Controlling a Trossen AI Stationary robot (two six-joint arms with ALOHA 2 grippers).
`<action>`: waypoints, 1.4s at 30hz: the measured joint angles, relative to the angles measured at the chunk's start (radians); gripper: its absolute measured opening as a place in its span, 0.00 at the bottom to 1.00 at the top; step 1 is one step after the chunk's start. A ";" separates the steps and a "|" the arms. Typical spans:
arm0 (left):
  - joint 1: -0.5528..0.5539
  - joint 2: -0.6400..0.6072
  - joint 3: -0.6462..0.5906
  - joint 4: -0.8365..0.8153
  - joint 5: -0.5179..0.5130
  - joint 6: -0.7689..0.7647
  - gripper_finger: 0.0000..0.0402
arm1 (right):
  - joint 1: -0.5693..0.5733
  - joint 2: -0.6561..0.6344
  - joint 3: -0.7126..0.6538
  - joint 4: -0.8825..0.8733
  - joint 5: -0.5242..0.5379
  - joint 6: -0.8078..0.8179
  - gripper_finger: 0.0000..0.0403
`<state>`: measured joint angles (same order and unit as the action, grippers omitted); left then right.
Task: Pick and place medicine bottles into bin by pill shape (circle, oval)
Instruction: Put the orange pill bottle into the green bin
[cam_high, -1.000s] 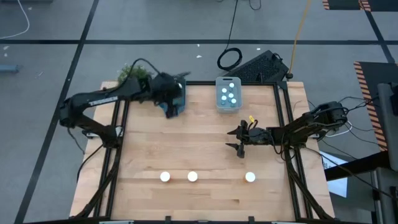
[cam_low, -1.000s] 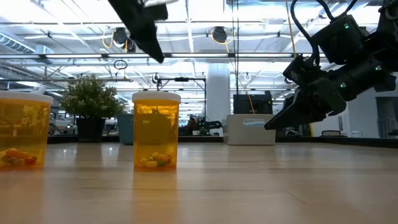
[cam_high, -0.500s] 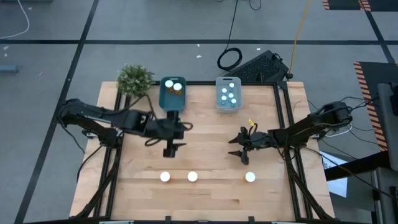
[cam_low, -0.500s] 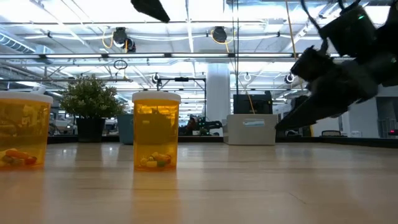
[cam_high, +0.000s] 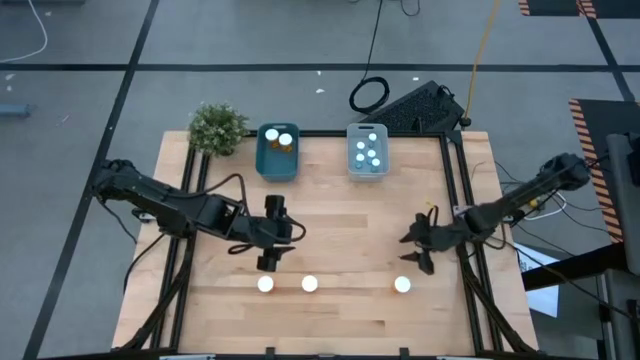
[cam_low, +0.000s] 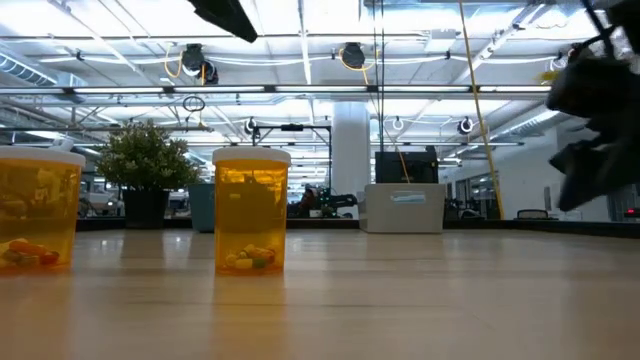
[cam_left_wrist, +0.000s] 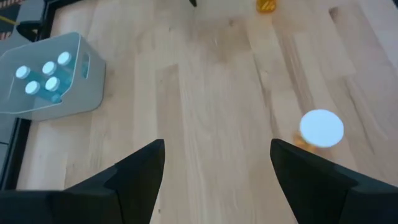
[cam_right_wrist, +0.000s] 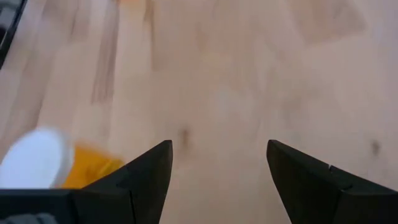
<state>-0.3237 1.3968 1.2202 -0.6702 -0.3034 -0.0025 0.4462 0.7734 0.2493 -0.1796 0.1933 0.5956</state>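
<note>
Three amber medicine bottles with white caps stand upright in a row near the table's front edge (cam_high: 264, 284), (cam_high: 309, 284), (cam_high: 402, 285). The low view shows two of them (cam_low: 40, 220), (cam_low: 250, 222). My left gripper (cam_high: 278, 236) hovers open above the table, just beyond the two left bottles, and points toward the table's right. My right gripper (cam_high: 413, 250) hovers open just beyond the right bottle (cam_right_wrist: 37, 165), which stands off to one side of its fingers. Neither gripper has anything between its fingers.
A teal bin (cam_high: 262, 160) at the far edge holds two amber bottles. Beside it, a pale grey bin (cam_high: 352, 165), (cam_left_wrist: 87, 93) holds several small blue bottles. A potted plant (cam_high: 217, 128) stands at the far left corner. Bare wood lies between the bins and the row.
My left gripper has come away from the teal bin toward the table's near edge and now hovers over the table's middle left, just beyond the bottle row. My right gripper has moved toward the near and right edges, closer to the right bottle. The three bottles have stayed put.
</note>
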 joint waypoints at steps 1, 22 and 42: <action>0.000 0.000 -0.004 0.010 0.000 0.001 0.74 | 0.035 -0.011 0.000 -0.027 0.015 0.027 0.63; 0.003 0.000 -0.017 0.114 -0.004 0.076 0.74 | 0.504 0.393 0.000 0.283 0.226 0.273 0.63; 0.010 0.000 -0.017 0.163 -0.003 0.102 0.74 | 0.505 0.715 0.001 0.667 0.337 0.142 0.63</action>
<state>-0.3138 1.3964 1.2030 -0.5073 -0.3066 0.0999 0.9516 1.4882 0.2504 0.4877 0.5303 0.7375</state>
